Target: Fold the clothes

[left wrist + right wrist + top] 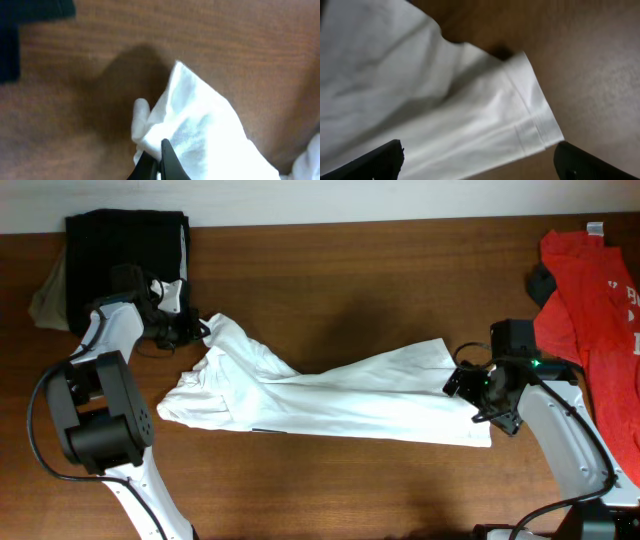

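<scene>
Nearest the front edge of the table (340, 270), the white T-shirt (340, 395) lies flat on the wood as a long, rumpled band. It runs from about 9 o'clock across the middle to about 4 o'clock. Its near edge is fairly straight, and the left end is bunched into thicker folds.

At 4 o'clock the right pincer (470, 385) hangs over the right end of the shirt, its jaws spread wide and holding nothing. From its own camera, the two dark fingers (375, 160) stand well apart on either side of a stitched hem, with bare wood past the cloth's corner. I cannot tell whether the fingertips touch the fabric.

Farther back, at about 10 o'clock, the left pincer (200, 330) is clamped on a corner of the shirt. Its wrist camera shows the fingers pressed together with a pinch of white cloth gathered between them. That corner rises into a peak, and a shadow falls on the wood behind it.

At the far left, near 10 to 11 o'clock, a black garment (125, 240) lies at the table's back edge, with a beige one (45, 298) showing at its left side. Over at 2 to 3 o'clock, a red shirt (590, 300) with white print is heaped at the right edge, well apart from the white one.
</scene>
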Tool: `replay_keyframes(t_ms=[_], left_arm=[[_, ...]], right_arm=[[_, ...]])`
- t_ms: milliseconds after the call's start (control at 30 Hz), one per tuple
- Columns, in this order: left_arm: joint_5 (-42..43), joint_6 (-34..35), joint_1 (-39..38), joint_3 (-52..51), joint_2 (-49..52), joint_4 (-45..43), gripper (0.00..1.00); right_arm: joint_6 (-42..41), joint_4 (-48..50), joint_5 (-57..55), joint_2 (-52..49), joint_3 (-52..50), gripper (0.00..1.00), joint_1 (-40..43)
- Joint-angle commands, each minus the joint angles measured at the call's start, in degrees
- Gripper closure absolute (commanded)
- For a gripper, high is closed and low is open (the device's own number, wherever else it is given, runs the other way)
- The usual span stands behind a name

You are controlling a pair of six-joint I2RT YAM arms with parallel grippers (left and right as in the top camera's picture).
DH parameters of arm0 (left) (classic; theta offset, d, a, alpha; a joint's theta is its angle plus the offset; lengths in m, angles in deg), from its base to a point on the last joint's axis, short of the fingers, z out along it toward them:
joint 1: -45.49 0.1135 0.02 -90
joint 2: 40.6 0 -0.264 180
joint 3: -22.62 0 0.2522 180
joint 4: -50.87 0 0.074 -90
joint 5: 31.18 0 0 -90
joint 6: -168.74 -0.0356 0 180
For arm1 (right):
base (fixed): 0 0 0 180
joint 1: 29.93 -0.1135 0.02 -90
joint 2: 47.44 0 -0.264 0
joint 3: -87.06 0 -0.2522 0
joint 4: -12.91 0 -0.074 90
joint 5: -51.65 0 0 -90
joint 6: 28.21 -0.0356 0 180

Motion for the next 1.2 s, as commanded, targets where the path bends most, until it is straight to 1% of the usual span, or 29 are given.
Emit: replay_keyframes(t_ms=[0,67,133,300,333,367,433,467,500,533,633,667,767,900,1000,1133,1167], left_arm=[[0.5,0.7,0.1,2.3,-4.2,1.6,1.0],[0.4,2.7,0.1,2.5,-8.2,2.2,1.0],[0.4,2.8,0.1,2.5,-10.8,2.6,1.0],[0.4,2.8,0.1,2.4,-11.8,4.1,1.0],[0.4,2.8,0.1,2.3,-11.8,4.3,1.0],[0.4,2.8,0.0,2.3,-11.8,4.6,1.0],[0.4,2.8,-0.2,2.3,-11.8,4.7,1.0],[0.4,2.8,-0.3,2.3,-11.8,4.7,1.0],[0.3,2.8,-0.6,2.3,-11.8,4.8,1.0],[0.3,2.8,-0.8,2.3,-11.8,4.8,1.0],[0.2,2.8,-2.4,2.3,-11.8,4.8,1.0],[0.2,2.8,-2.6,2.3,-11.8,4.8,1.0],[-0.5,2.8,-3.9,2.3,-11.8,4.8,1.0],[-6.5,2.8,-5.8,2.2,-11.8,5.2,1.0],[-7.4,2.8,-6.6,1.9,-11.8,5.2,1.0],[-7.3,2.8,-6.7,1.9,-11.8,5.2,1.0],[-7.4,2.8,-6.7,1.9,-11.8,5.3,1.0]], right_arm=[[0.0,0.5,0.1,0.3,4.2,0.01,0.3],[2.3,2.7,1.7,0.3,6.3,0.01,0.3],[3.8,6.6,4.5,0.2,6.4,0.01,0.3],[3.9,12.6,7.3,-2.7,6.3,0.01,0.3],[4.1,13.5,7.3,-3.6,6.3,0.05,0.3],[4.9,15.2,7.6,-5.0,6.3,0.11,0.3],[5.6,18.0,7.7,-8.0,6.3,0.2,0.3],[5.6,19.9,7.9,-10.3,6.3,0.28,0.3],[5.6,22.4,9.0,-12.9,6.3,0.31,0.3],[5.6,24.1,9.9,-14.7,6.3,0.32,0.3],[5.6,29.9,11.1,-20.6,6.3,0.39,0.3],[5.6,30.9,11.1,-21.5,6.3,0.4,0.3],[7.9,34.6,12.3,-24.1,6.3,0.4,0.0],[12.0,38.6,12.1,-26.2,6.3,0.4,-2.1],[12.0,39.0,8.2,-26.9,6.3,0.41,-4.3],[11.7,38.7,3.8,-27.4,6.3,0.57,-6.8],[11.7,38.6,2.8,-27.4,6.3,0.59,-7.1]])
